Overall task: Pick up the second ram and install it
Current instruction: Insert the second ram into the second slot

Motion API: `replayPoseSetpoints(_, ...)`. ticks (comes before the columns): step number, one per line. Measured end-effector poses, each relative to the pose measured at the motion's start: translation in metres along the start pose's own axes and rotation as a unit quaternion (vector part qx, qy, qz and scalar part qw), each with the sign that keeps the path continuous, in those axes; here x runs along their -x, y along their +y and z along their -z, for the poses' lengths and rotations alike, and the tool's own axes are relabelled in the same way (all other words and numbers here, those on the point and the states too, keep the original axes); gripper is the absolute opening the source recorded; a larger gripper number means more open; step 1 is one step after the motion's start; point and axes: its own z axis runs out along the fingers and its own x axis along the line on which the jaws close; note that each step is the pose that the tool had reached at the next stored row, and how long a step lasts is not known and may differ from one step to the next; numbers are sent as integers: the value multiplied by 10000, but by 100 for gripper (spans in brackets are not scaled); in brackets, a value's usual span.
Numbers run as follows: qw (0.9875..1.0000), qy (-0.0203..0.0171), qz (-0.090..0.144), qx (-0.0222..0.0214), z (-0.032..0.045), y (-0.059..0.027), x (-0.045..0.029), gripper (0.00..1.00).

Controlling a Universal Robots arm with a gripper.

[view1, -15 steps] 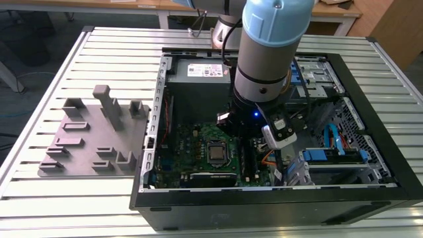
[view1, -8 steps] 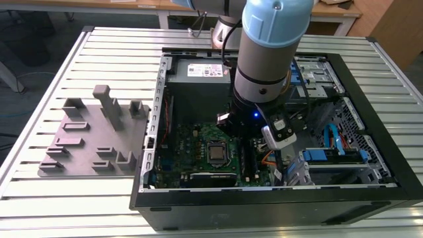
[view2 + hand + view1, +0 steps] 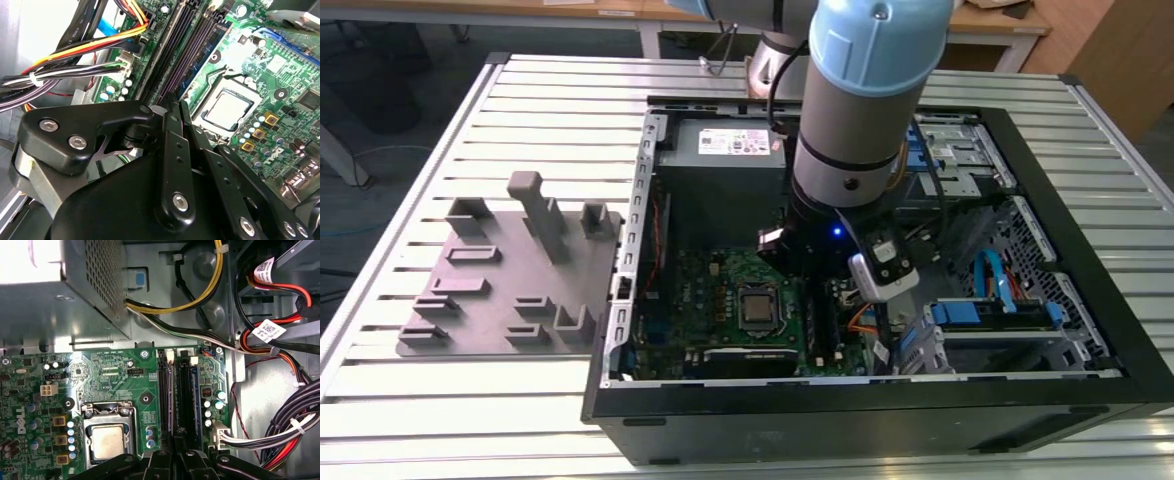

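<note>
- Your pincer (image 3: 172, 106) hangs low inside the open computer case (image 3: 854, 420), right over the memory slots on the motherboard (image 3: 110, 371). The one relation that matters is that its tips sit at one end of the slot bank, in line with it.
- In both wrist views the jaws are drawn almost together, with barely a gap. You cannot tell from here whether they are clamped on the stick's edge or only pressing on it, so treat the hold as unconfirmed.
- The second ram (image 3: 186, 400) reads as the dark narrow strip that runs straight away from the pincer (image 3: 175, 456) along the slot, towards the white latches at the far end.
- Its long axis lies parallel to the slots and to the neighbouring purple-tinged slot. The CPU (image 3: 109, 440) is on one side of the bank and the bundled cables (image 3: 285, 435) are on the other.
- It looks thin, flat, blackish and edge-on — about as long as the slot it lies in. By my judgement it is at the slot, but whether it is fully seated is not clear.
- On the surface (image 3: 520, 420) the grey fixture tray (image 3: 494, 285) lies well apart, towards the exterior view's left.
</note>
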Motion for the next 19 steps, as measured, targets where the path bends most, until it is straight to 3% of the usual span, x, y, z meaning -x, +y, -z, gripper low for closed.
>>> replayPoseSetpoints(19, 10000, 2, 1, -6, -8, -3, 9, 11)
